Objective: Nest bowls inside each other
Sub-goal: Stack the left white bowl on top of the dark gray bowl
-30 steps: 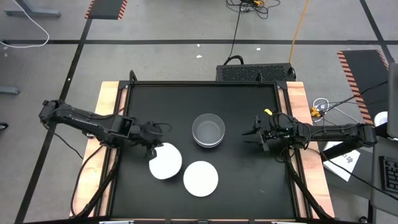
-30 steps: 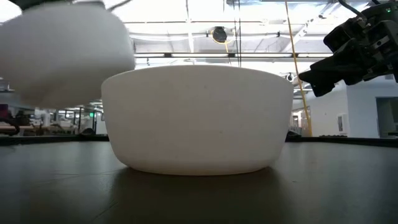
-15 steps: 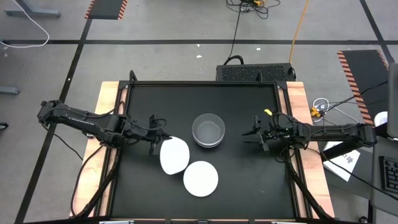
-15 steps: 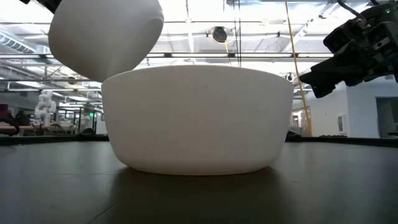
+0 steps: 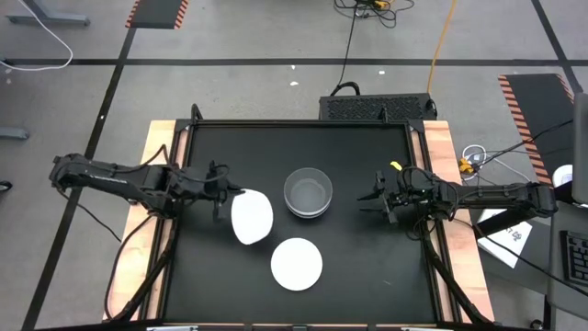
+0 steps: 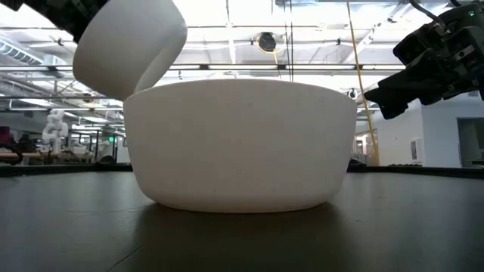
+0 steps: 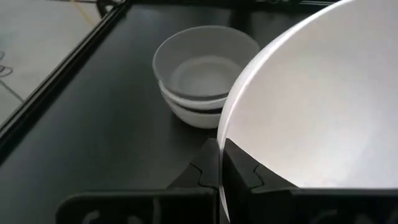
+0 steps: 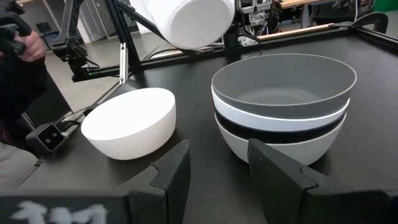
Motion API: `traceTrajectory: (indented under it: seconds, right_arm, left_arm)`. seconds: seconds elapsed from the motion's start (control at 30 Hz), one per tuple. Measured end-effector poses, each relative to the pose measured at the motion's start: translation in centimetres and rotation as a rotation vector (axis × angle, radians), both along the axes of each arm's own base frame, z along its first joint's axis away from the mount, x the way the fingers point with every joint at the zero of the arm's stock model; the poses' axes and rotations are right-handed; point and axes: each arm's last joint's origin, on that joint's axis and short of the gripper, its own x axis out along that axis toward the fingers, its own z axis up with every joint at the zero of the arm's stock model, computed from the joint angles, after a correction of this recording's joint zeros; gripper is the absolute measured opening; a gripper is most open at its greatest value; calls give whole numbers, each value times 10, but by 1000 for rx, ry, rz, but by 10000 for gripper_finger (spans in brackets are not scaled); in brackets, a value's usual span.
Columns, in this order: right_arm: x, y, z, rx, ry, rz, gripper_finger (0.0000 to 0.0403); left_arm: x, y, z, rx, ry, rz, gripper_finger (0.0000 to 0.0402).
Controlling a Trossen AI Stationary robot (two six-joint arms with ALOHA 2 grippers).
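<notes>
A stack of several nested bowls [image 5: 308, 193], grey on top, stands mid-table on its bottom bowl's base and also shows in the right wrist view [image 8: 283, 102]. One white bowl [image 5: 297, 262] sits alone on its base nearer the near edge. My left gripper [image 5: 225, 195] is shut on another white bowl [image 5: 252, 218], held in the air left of the stack. My right gripper [image 5: 377, 199] hovers open to the right of the stack, touching nothing. My left gripper pinches the white bowl's rim [image 7: 222, 163], on the side toward the table's left, with one finger inside the bowl and one outside. The fingers come roughly level from the left. The bowl [image 6: 128, 49] is lifted clear and tilted, its opening turned partly sideways.
Bare black tabletop [image 5: 367, 267] lies around the bowls, with wooden side rails [image 5: 441, 147] left and right. A person [image 8: 18, 56] shows beyond the table in the right wrist view. Cables and a black box [image 5: 377, 106] lie on the floor past the far edge.
My left gripper has risen and moved toward the far edge, carrying the white bowl with it. The bowl, lower and near the lone white bowl a second ago, has tipped to a tilt and now hangs closer to the stack.
</notes>
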Motion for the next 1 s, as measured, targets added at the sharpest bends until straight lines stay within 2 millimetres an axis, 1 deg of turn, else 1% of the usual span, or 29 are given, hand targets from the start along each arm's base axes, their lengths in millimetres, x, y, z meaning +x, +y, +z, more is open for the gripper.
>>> traceTrajectory:
  seconds: [0.3,0.6,0.7,0.87,1.0]
  right_arm:
    - [0,0,0,8,1,0,153]
    - [0,0,0,8,1,0,153]
    - [0,0,0,7,1,0,153]
    - [0,0,1,6,-8,0,153]
    - [0,0,2,-1,-22,0,153]
  left_arm:
    - [-16,8,-32,-53,-60,51,2]
    - [-22,13,-60,-49,-168,68,3]
    - [-21,17,-59,-35,-222,79,2]
    - [-17,26,-46,-9,-346,17,3]
    - [-14,36,-33,13,-372,17,2]
